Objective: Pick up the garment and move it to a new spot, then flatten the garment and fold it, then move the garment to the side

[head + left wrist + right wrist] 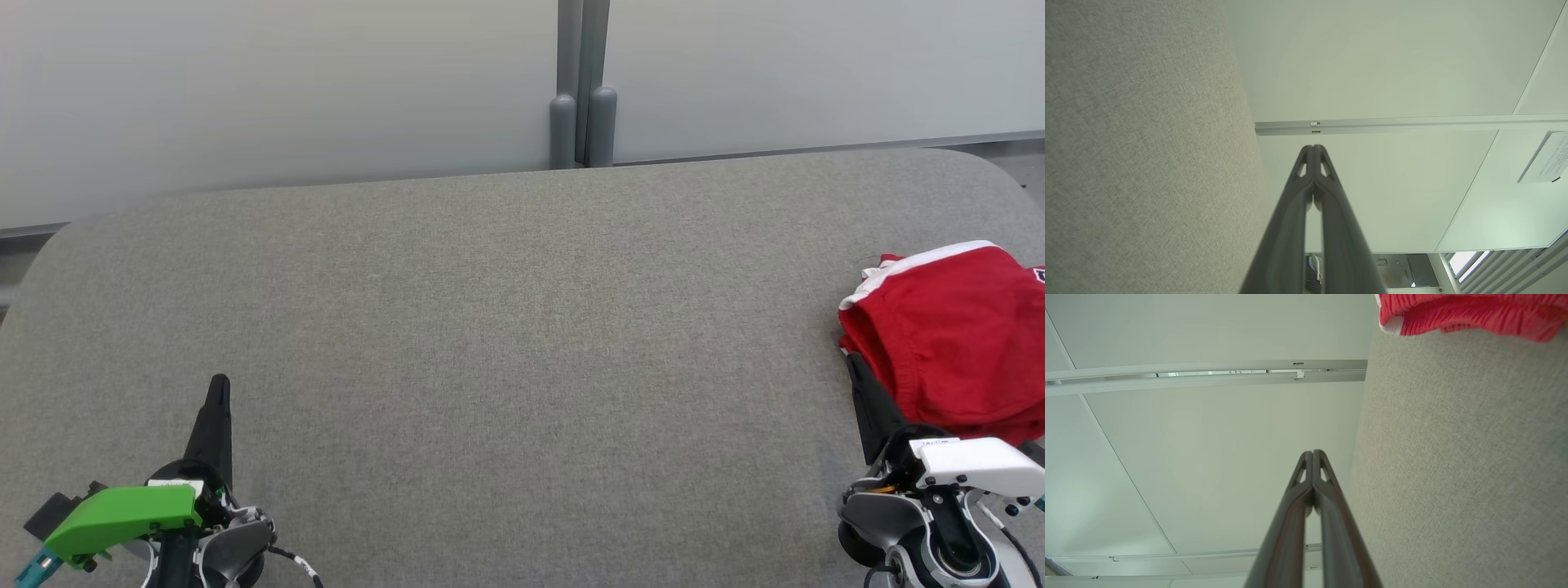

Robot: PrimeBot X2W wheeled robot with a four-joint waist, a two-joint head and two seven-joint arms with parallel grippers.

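Folded red fabric garment with white trim [955, 335] sits at the grey felt surface's [522, 327] right edge; right tool [853, 361] just beside it, left tool [219, 384] near left, both pressed together, empty

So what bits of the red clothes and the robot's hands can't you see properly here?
- Red garment: head view, the picture's right edge cuts it off, so its full shape is hidden.
- Same garment, right wrist view: the top edge cuts it off.
- Right gripper: head view, tip beside the garment; touching or not, unclear.
- Wall notice: left wrist view, writing too small.
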